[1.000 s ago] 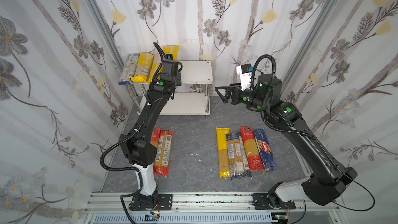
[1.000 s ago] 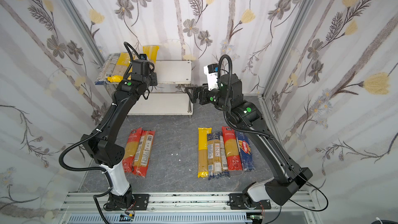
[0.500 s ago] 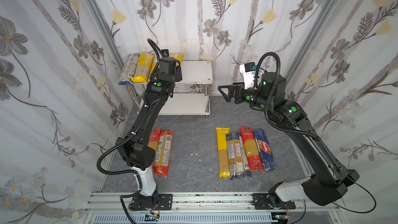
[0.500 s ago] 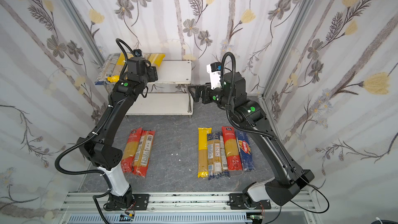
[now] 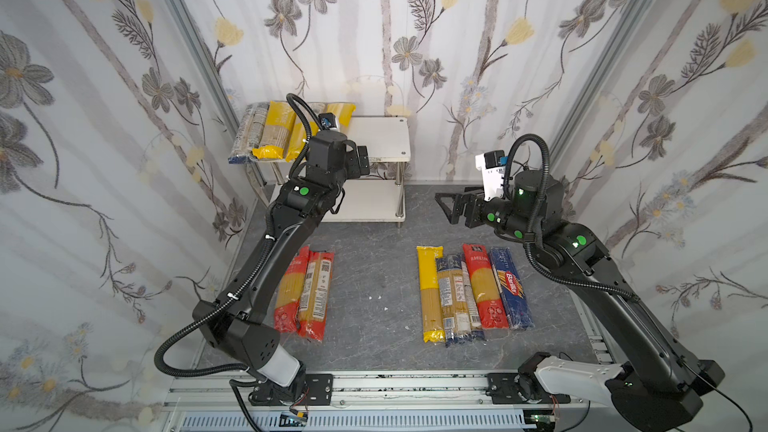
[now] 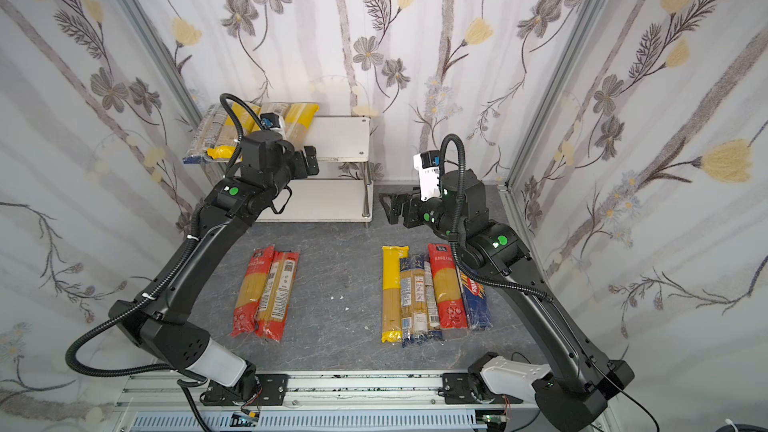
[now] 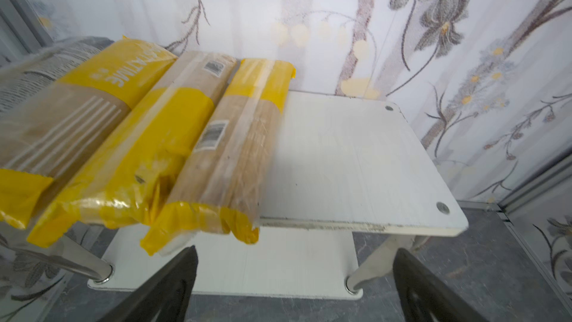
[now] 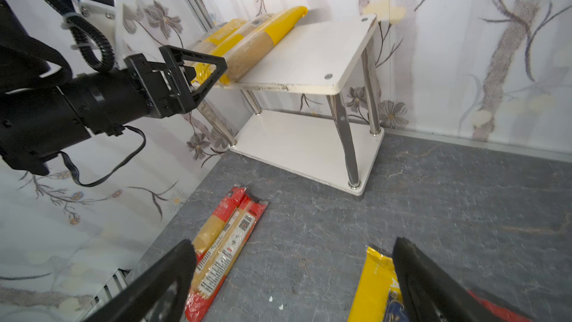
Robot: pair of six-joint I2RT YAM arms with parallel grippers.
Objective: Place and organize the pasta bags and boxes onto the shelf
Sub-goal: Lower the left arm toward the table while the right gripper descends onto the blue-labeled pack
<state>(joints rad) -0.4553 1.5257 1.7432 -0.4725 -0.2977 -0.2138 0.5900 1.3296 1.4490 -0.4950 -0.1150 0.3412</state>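
Observation:
The shelf [image 5: 382, 139] stands at the back, its white top board [image 7: 356, 162] carrying several pasta packs [image 5: 274, 130] side by side on its left part. The nearest yellow-ended pack [image 7: 235, 150] overhangs the front edge. My left gripper [image 7: 295, 255] is open and holds nothing, just in front of that edge [image 5: 361, 162]. My right gripper [image 5: 446, 207] hovers open to the right of the shelf, above the floor [image 8: 294, 252]. Two red packs [image 5: 305, 292] lie on the floor at left. A row of several packs, ending in the blue Barilla pack [image 5: 511, 284], lies at right.
Floral curtain walls close in on three sides, with metal corner posts [image 5: 199, 56]. The shelf's lower board [image 5: 370, 201] sits between chrome posts [image 8: 343, 137]. Small white crumbs [image 5: 384, 303] dot the grey floor. An aluminium rail [image 5: 395, 384] runs along the front.
My left gripper has opened and let go of a yellow pack, which now lies on the top board, and has drawn back a little. The right gripper has drifted slightly lower and to the right.

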